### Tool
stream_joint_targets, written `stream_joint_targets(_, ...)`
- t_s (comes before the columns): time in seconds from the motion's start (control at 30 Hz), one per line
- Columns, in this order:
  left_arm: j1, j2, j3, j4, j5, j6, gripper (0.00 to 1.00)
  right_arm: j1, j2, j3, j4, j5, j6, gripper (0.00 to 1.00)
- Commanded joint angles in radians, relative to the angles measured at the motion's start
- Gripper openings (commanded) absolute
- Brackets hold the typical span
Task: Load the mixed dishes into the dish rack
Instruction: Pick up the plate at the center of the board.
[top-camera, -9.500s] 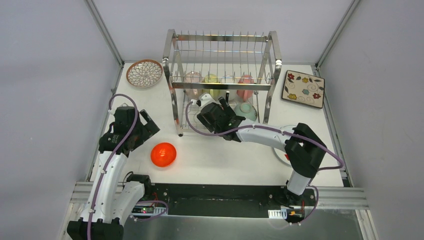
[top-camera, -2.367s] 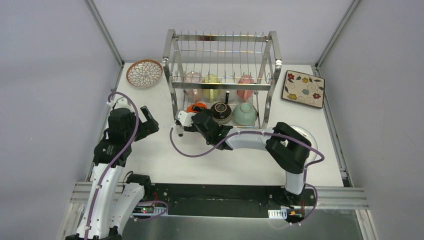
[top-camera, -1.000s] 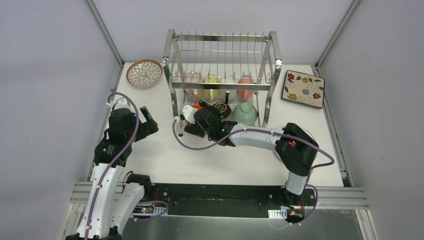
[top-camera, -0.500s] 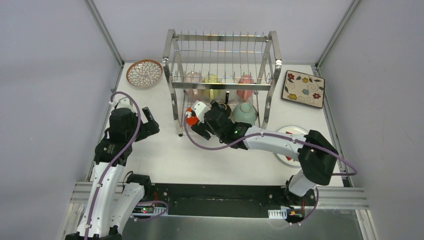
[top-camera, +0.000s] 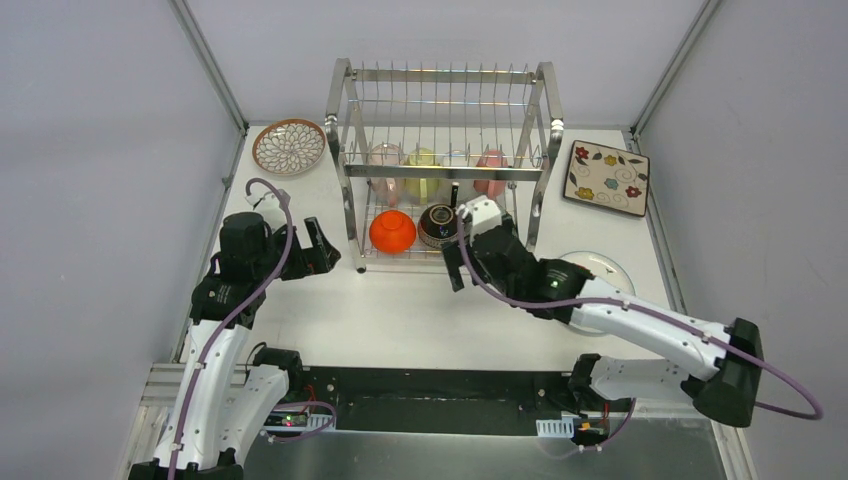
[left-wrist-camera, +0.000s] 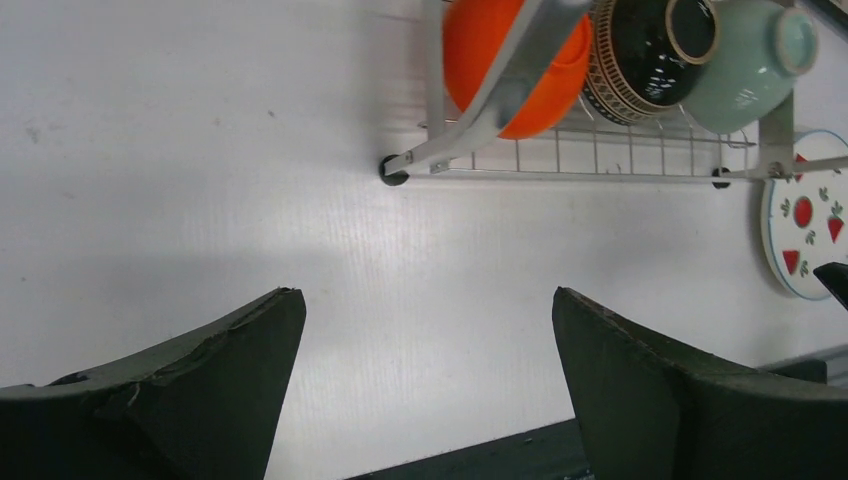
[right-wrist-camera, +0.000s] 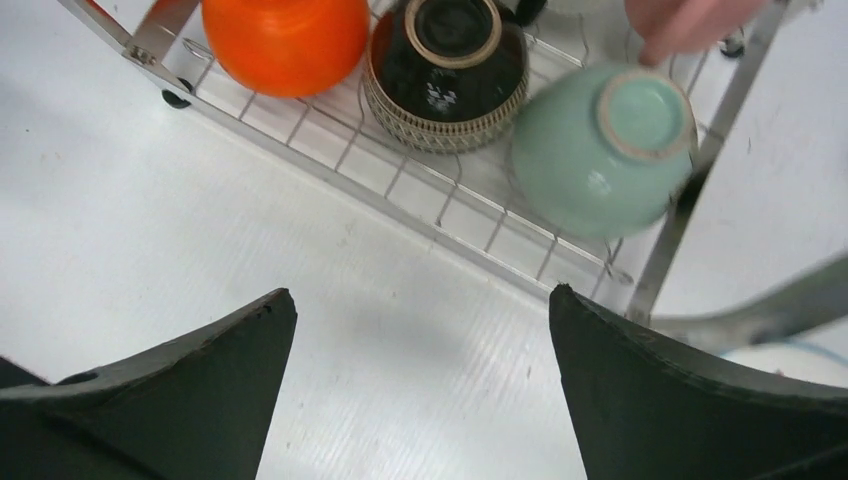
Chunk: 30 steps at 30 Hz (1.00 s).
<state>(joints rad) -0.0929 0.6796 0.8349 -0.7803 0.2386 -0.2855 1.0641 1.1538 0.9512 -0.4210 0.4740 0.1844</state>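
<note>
One strawberry plate (left-wrist-camera: 800, 215) cut off, pink cup (right-wrist-camera: 690, 25) cropped

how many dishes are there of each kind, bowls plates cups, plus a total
bowls: 3 (orange bowl, brown bowl, mint bowl)
plates: 3 (petal plate, floral plate, strawberry plate)
cups: 4 (pastel cups)
total: 10

The white table (top-camera: 420, 310) fills the middle of the overhead view, with a steel wire rack (top-camera: 440, 74) standing at top centre. Three plates lie flat on it: a round petal-pattern plate (top-camera: 289, 147) at upper left, a square flowered plate (top-camera: 606, 178) at upper right, and a strawberry plate (top-camera: 605, 268) right of centre, partly hidden.
</note>
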Motion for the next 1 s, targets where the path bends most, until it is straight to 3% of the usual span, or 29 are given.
stream_joint_targets(0.0, -0.01, -0.002, 0.012, 0.078, 0.144, 0.032, 0.99, -0.007, -0.114, 0.005, -0.269, 0.046, 0.257, 0.99)
stream_joint_targets(0.17, -0.01, -0.005, 0.026, 0.078, 0.088, 0.024, 0.99, -0.018, -0.216, -0.048, -0.414, 0.056, 0.463, 0.99)
stream_joint_targets(0.8, -0.018, -0.016, 0.027, -0.018, -0.126, -0.033, 0.99, -0.187, -0.417, -0.236, -0.693, 0.12, 1.175, 0.96)
stream_joint_targets(0.97, -0.02, -0.017, 0.013, -0.007, -0.1, -0.027, 0.99, -0.265, -0.383, -0.235, -0.68, 0.145, 1.158, 0.95)
